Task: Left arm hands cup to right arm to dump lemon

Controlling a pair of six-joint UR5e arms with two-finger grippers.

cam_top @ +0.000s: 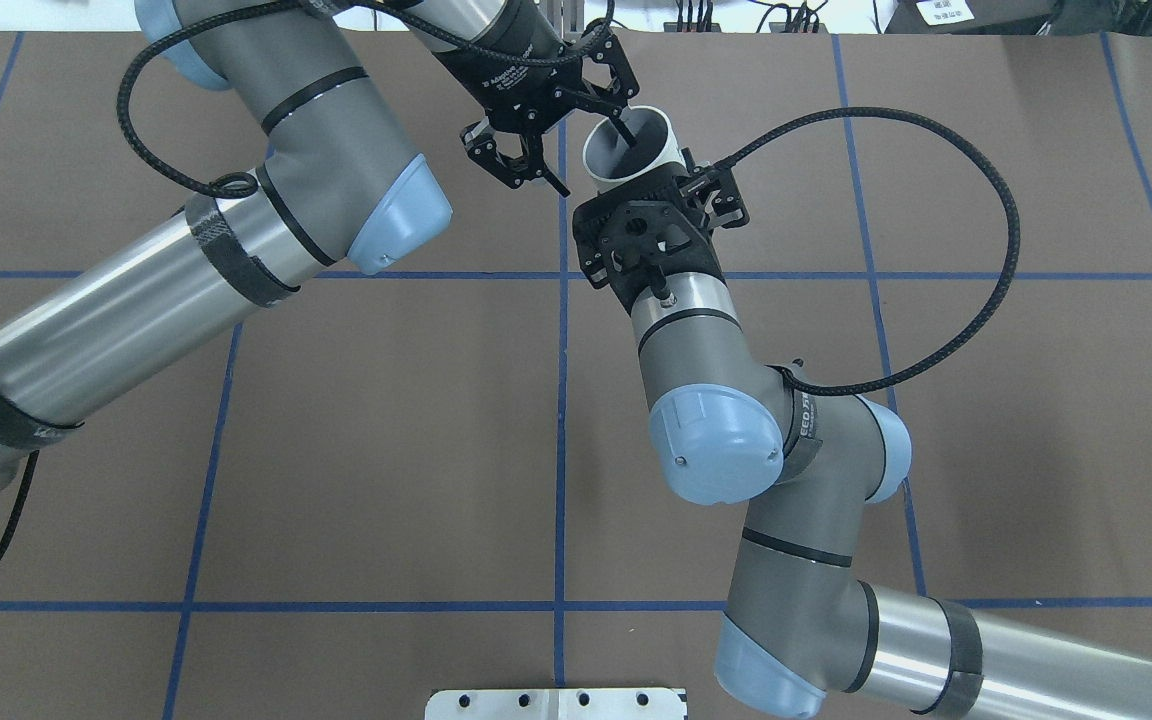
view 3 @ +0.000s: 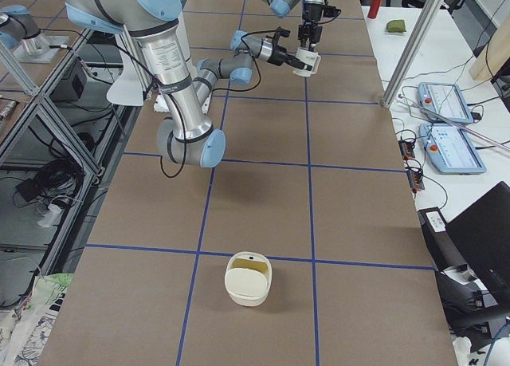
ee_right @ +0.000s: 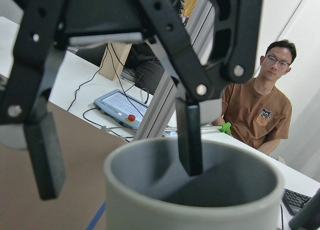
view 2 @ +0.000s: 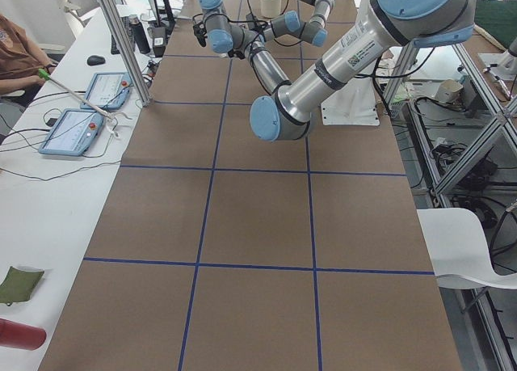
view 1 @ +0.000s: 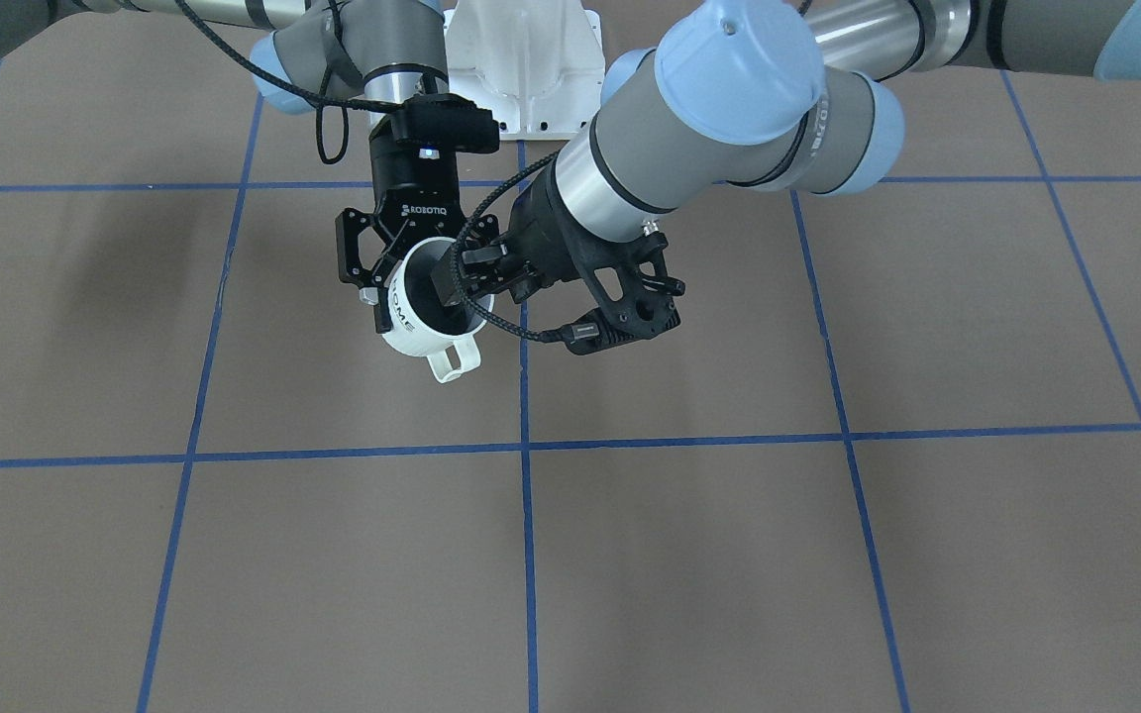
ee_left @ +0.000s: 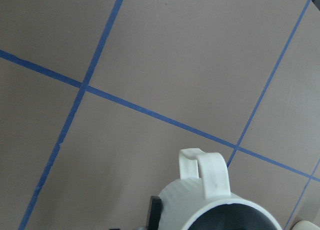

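Cup (view 1: 417, 342) is hanging in the air over the table (cam_top: 386, 450), not touching it. It is showing in the upper middle of the overhead view, just right of the centre blue tape line (cam_top: 561, 450). It is tilting, with the grey mouth showing to both fixed cameras. The "HOME" lettering (view 1: 402, 309) is running along its side, and the handle (view 1: 457, 361) is pointing toward the bottom edge of the front-facing view.

Right gripper (cam_top: 648, 188) is pointing toward the top of the overhead view and clenching the cup's body from the side. Its fingertips are mostly hiding under the wrist mount there.

Left gripper (cam_top: 584, 152) is hanging from the top edge of the overhead view, pointing down, jaws spread wide, gripping nothing. One finger (ee_right: 190, 135) is sitting inside the mouth near mid-cup. The other finger (ee_right: 45, 150) is standing outside the wall, at the left of the right wrist view. Neither is looking pressed on the wall.

In the left wrist view, the cup's rim and handle are showing at the bottom edge, with taped table filling the rest.

Cannot tell where the lemon is: the cup's floor is hiding behind rim and finger.

A cream tub (view 3: 247, 293) is sitting on the table in the lower middle of the exterior right view, well apart from the cup, with a yellowish patch inside. A person (ee_right: 257, 115) in a brown shirt is sitting at the right of the right wrist view.
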